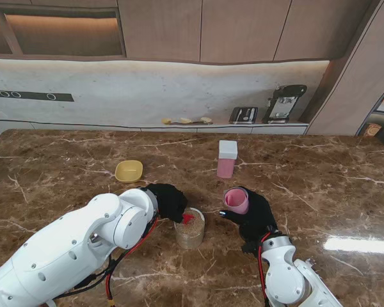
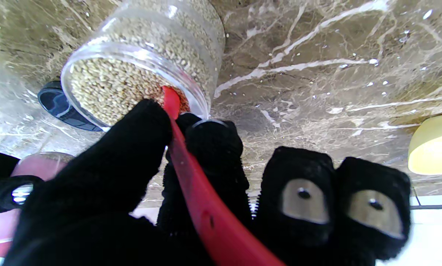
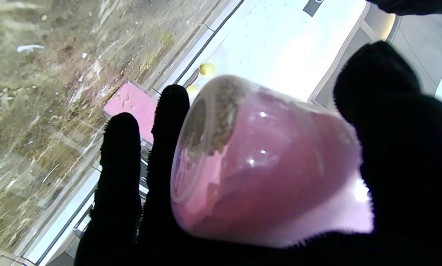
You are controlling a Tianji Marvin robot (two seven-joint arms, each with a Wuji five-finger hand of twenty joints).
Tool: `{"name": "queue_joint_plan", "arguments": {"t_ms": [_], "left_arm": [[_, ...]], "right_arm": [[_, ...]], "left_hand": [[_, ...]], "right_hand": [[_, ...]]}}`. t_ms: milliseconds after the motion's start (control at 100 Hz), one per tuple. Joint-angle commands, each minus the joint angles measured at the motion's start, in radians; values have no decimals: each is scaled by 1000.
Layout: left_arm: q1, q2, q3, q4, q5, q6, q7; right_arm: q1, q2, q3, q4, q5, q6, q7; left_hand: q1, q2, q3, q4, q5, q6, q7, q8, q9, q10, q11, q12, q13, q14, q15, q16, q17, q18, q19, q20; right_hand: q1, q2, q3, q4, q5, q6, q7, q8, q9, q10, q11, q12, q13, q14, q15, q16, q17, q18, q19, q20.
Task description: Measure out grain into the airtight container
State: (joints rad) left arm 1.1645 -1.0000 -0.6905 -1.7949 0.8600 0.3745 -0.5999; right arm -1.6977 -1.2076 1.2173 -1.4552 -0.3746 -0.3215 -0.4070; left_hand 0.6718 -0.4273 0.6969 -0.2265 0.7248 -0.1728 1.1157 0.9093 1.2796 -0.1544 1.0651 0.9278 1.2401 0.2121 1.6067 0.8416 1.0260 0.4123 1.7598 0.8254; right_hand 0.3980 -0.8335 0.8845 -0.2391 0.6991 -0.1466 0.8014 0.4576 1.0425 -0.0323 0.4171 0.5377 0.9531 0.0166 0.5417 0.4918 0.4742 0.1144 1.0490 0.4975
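A clear jar of grain (image 1: 190, 228) stands on the table near me, left of centre; the left wrist view shows the jar of grain (image 2: 132, 70) filled nearly to its rim. My left hand (image 1: 169, 201) is shut on a red scoop (image 1: 187, 218), whose bowl is dipped into the grain. In the left wrist view the red scoop (image 2: 202, 192) runs between thumb and fingers of my left hand (image 2: 191, 192). My right hand (image 1: 253, 217) is shut on a pink cup (image 1: 236, 200), held tilted above the table right of the jar. The pink cup (image 3: 265, 159) has some grain inside.
A pink container with a white lid (image 1: 226, 158) stands farther from me, right of centre. A yellow bowl (image 1: 128, 171) sits to the left, far side. A dark round lid (image 2: 64, 107) lies by the jar. Appliances (image 1: 278, 103) line the back counter.
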Motion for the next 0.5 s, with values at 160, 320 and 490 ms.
{"name": "queue_joint_plan", "arguments": {"t_ms": [160,320,490], "left_arm": [[-14,-1,26,26,-77,45,13],[-12,-2,25,35,-148,78,24],[5,-4,6,37,-212,106,41]], "right_arm": [[-7,0,-3,2,7,7,17],[-6,0,-5,3,8,10,19],[-4,0,-10,3,10,15,24]], "left_hand": [[52,9,72,13,30,-40,9,-14,78,-28,30,-5,29,-20,91,-10,45,-30,167,-11],[56,11,70,13,27,-40,10,-13,77,-28,30,-5,29,-22,90,-10,45,-29,167,-11],[60,14,62,13,24,-39,10,-11,77,-27,30,-4,29,-19,90,-10,45,-26,166,-12]], "right_hand": [[39,211,141,-37,56,-86,12,-2,-2,-29,-2,-16,-11,-15,2,14,-4,-7,2,7],[39,211,142,-37,56,-85,12,-2,-1,-29,-2,-16,-10,-14,2,14,-4,-8,2,7],[39,211,142,-37,56,-87,11,-2,-1,-29,-2,-16,-11,-14,2,14,-4,-7,2,7]]}}
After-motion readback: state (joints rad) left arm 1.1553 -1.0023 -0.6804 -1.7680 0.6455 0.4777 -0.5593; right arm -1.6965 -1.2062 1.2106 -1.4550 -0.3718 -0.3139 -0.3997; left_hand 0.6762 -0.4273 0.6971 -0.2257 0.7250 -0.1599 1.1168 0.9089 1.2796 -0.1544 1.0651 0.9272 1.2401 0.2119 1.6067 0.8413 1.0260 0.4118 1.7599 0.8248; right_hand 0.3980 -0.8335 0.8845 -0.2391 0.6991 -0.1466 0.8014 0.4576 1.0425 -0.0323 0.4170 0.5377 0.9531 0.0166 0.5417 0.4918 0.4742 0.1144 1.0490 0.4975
